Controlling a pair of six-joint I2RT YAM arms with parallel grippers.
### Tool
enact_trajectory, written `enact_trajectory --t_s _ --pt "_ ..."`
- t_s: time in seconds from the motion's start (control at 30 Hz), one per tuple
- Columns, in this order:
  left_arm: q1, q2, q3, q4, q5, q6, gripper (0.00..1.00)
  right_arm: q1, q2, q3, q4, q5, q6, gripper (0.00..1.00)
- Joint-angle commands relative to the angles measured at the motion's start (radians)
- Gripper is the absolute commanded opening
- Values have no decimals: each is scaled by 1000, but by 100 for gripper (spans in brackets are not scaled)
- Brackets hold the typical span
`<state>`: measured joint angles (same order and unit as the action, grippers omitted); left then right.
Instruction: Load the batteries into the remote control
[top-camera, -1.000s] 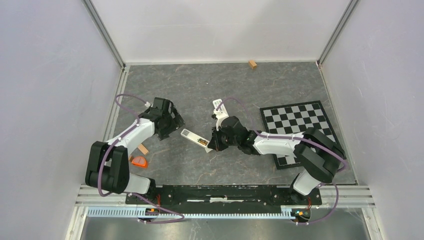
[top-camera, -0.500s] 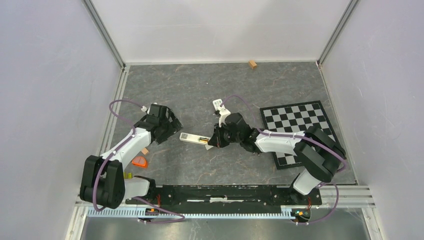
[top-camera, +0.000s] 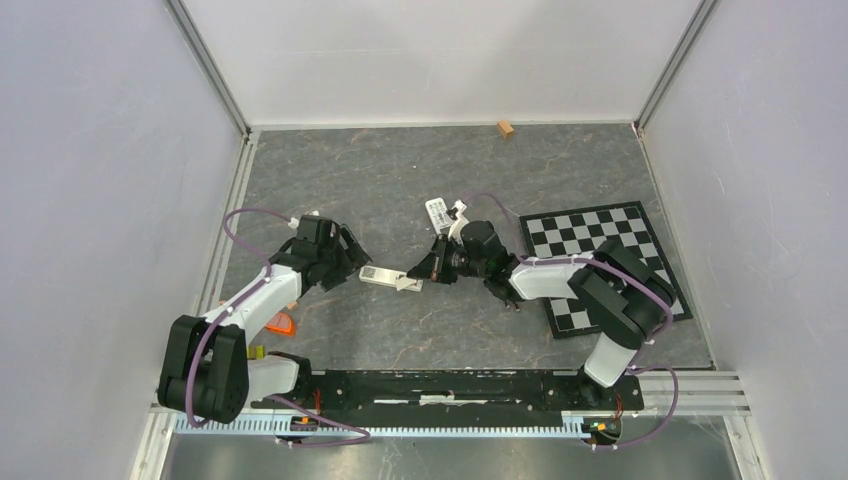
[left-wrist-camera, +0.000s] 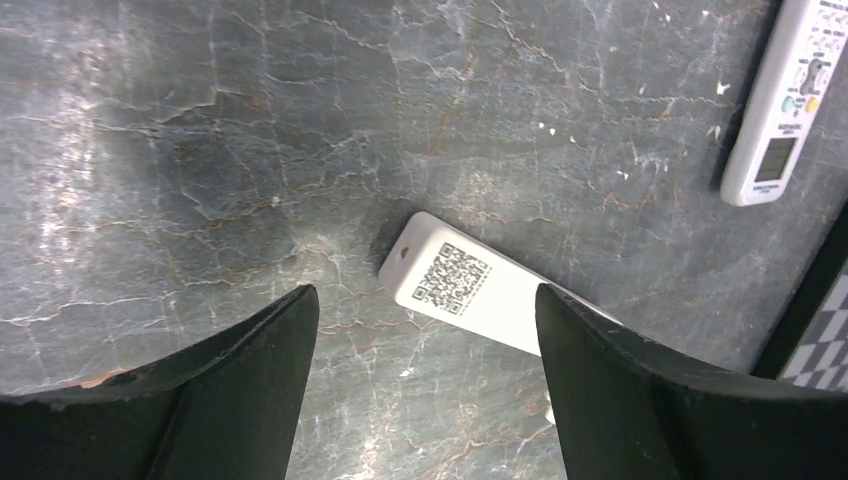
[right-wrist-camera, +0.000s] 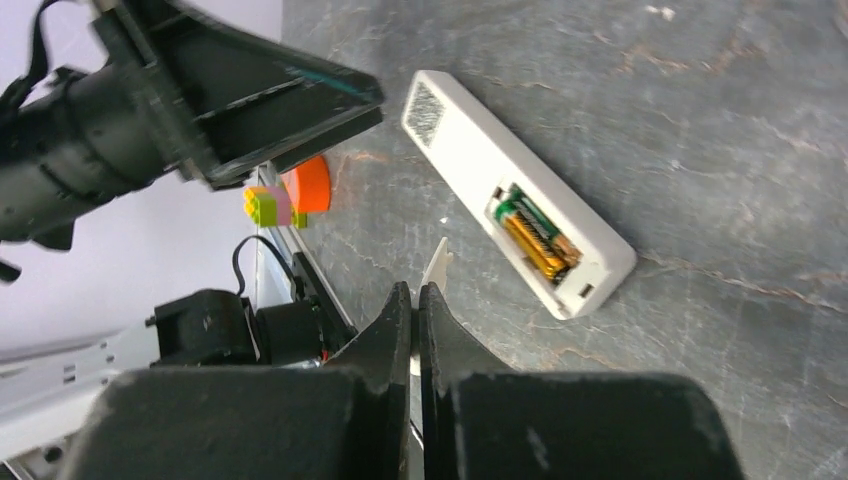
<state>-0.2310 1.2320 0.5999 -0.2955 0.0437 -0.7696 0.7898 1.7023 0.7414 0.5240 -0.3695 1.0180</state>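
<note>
left pincer (left-wrist-camera: 424, 302) wide over remote control (left-wrist-camera: 478, 293), right pincer (right-wrist-camera: 415, 296) closed alongside

Top cam sits high above and behind the arm bases, looking down over the whole worktop (top-camera: 400, 170). Left wrist cam is in close, pointing nearly straight down between the left fingers (left-wrist-camera: 230, 390). Right wrist cam is low and close, looking slantwise past the right fingers (right-wrist-camera: 390, 340). All three catch the remote control (top-camera: 385, 278).

Lab test cell, white panels (top-camera: 440, 60), aluminium frame (top-camera: 208, 65)
</note>
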Motion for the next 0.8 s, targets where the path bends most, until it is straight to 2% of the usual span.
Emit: enact_trajectory --t_s 0.0,0.2,0.43,0.77 --pt "4 -5 -8 64 55 -11 84 -3 46 -31 114 52 156 0" --pt "4 3 -19 68 58 -11 83 -4 63 -60 162 115 215 0" --pt "4 6 -13 64 36 -14 83 -6 85 -99 295 121 292 0" --pt "4 16 -11 71 38 -23 83 -4 86 -124 276 237 314 0"
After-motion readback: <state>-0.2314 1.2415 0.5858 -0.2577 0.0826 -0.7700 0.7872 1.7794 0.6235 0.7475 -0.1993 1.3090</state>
